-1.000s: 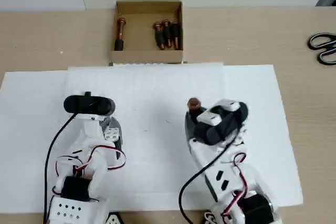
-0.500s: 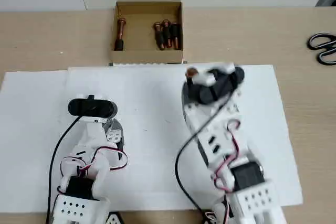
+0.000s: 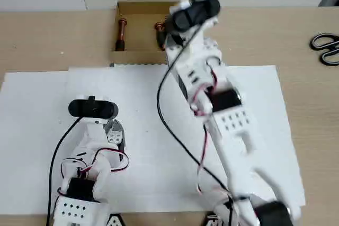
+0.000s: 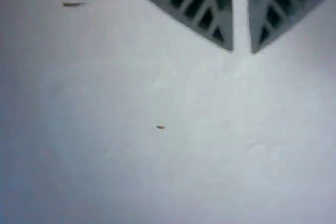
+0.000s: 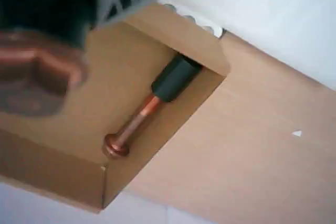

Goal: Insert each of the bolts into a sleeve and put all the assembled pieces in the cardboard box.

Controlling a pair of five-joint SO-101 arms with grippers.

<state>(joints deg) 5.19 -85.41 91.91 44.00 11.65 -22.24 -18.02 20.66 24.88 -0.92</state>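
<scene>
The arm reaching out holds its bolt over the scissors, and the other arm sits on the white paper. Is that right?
Not quite. The right arm holds its bolt over the cardboard box, not the scissors, which lie far to the side. The high view shows it. The left arm does sit on the white paper.

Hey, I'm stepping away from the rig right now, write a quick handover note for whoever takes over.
Left gripper: shut, holding nothing, low over the white paper.
Right gripper: shut on a bolt, held above the cardboard box.
Done: at least two assembled pieces lie in the box; the arm hides the rest.
Left: probably just releasing the held bolt into the box.
</scene>
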